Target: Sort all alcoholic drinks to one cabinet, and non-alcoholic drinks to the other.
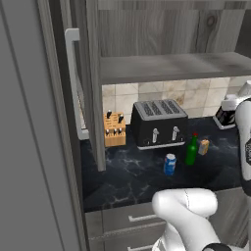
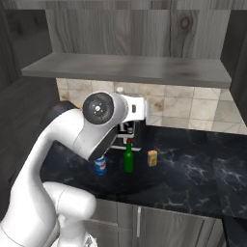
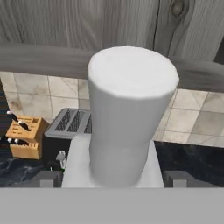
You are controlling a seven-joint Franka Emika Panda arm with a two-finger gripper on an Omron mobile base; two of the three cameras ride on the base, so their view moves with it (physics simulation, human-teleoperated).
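We are on the alcoholic half of the sort, with the pale bottle (image 3: 131, 109) as the item in hand. The tool (image 3: 110, 177) straddles it from the front. Its two fingers (image 3: 46, 177) sit flush against the bottle's square shoulders on either side, so we judge it to be pinching the bottle at a wide spread. The bottle stands upright at the back of the counter (image 1: 132, 181), near the tiled wall and to the right of the toaster (image 1: 158, 122). We cannot tell whether its base has left the counter.

The green bottle (image 1: 191, 149), blue can (image 1: 169, 164) and orange carton (image 1: 203, 146) wait near each other in front of the toaster. The knife block (image 1: 114, 130) stands to its left.

A cabinet door (image 1: 93, 83) stands open on the left, its bar handle (image 1: 72, 73) facing us. The next move calls for a straight lift clear of the other drinks. After that comes a high carry that keeps the bottle upright and clears the cabinet's lower edge (image 1: 171, 66).
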